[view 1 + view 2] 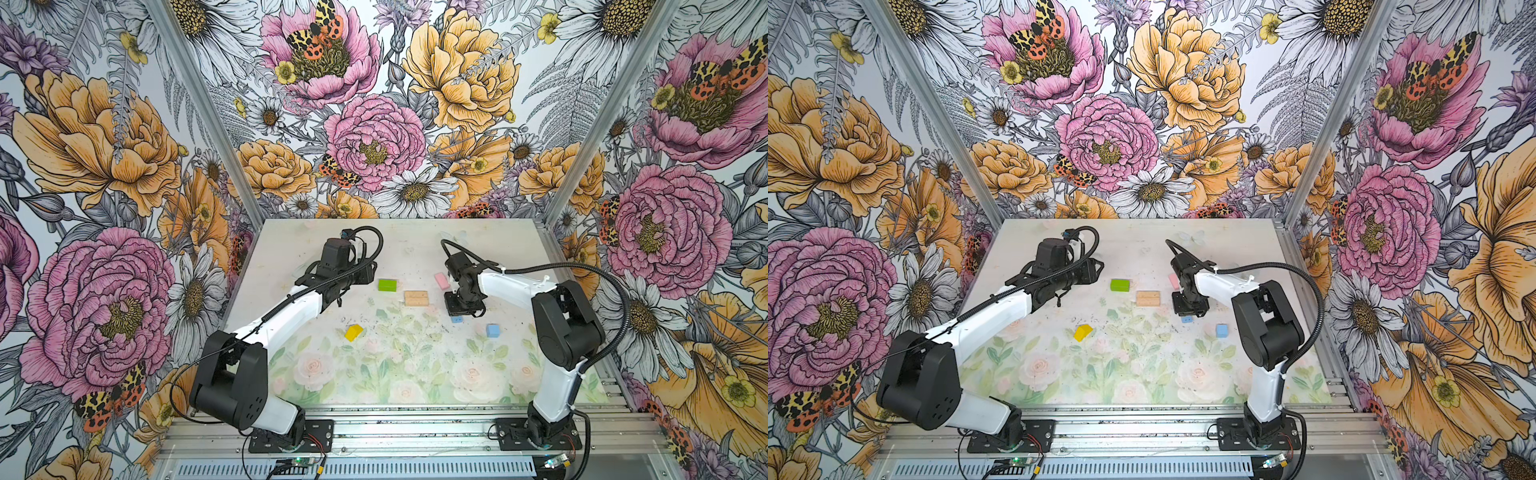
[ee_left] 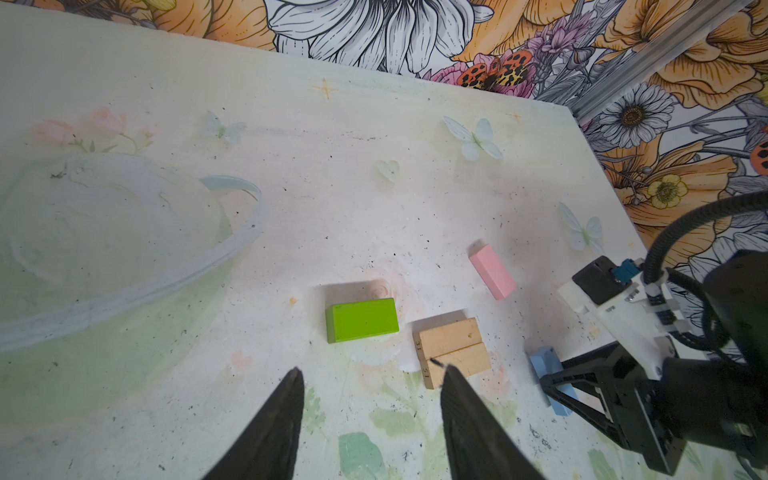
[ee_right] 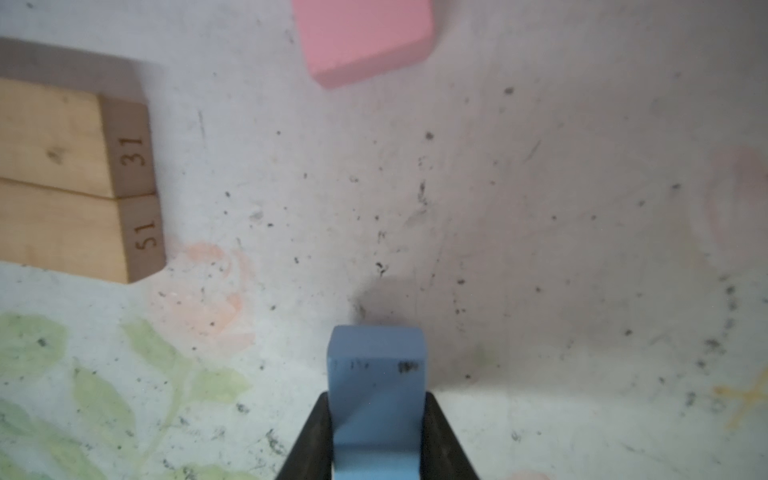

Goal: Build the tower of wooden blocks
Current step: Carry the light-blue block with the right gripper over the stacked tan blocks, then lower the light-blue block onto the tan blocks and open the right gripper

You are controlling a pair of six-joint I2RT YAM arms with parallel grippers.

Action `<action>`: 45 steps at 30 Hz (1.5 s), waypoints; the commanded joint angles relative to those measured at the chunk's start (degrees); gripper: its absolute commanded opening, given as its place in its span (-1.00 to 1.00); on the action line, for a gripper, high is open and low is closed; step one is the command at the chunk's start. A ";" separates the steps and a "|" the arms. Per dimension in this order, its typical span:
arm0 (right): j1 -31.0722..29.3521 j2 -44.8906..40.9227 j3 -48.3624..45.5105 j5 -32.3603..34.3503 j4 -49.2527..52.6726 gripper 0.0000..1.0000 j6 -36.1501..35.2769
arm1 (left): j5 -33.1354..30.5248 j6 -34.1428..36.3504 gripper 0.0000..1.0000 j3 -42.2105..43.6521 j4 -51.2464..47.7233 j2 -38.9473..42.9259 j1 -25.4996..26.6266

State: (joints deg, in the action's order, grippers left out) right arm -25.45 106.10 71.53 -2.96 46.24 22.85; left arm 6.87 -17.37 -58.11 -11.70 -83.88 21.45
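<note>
Gripping blue brick [image 3: 376, 357] across width beside planks [image 1: 416, 298], right claw [image 3: 377, 419] sat closed; brick likely light, rigid, slick; left claw [image 2: 372, 370] gaped empty.

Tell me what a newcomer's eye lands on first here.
The loud floral wallpaper around the booth grabs the eye first, with its giant pink and orange blooms. Next come the bright colours on the pale table: the green brick near two tan planks mid-table, and the yellow roof piece nearer the front. The right gripper is clamped on a light blue brick.
</note>
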 commanded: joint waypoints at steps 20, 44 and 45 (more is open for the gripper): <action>-11.46 11.58 26.82 6.60 7.55 -1.00 14.25 | -5.15 3.04 0.09 5.00 1.42 7.58 -1.80; -13.55 19.21 32.14 7.50 7.55 -1.00 18.19 | -5.85 3.42 0.10 5.88 1.60 8.38 -2.15; -13.56 19.38 32.27 7.53 7.55 -1.00 18.14 | -5.86 3.40 0.10 5.89 1.60 8.38 -2.15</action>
State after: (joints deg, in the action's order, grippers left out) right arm -38.59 124.64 101.95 3.07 53.60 39.97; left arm 2.31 -14.87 -52.86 -10.87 -77.25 19.84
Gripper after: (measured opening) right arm 0.300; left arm 0.550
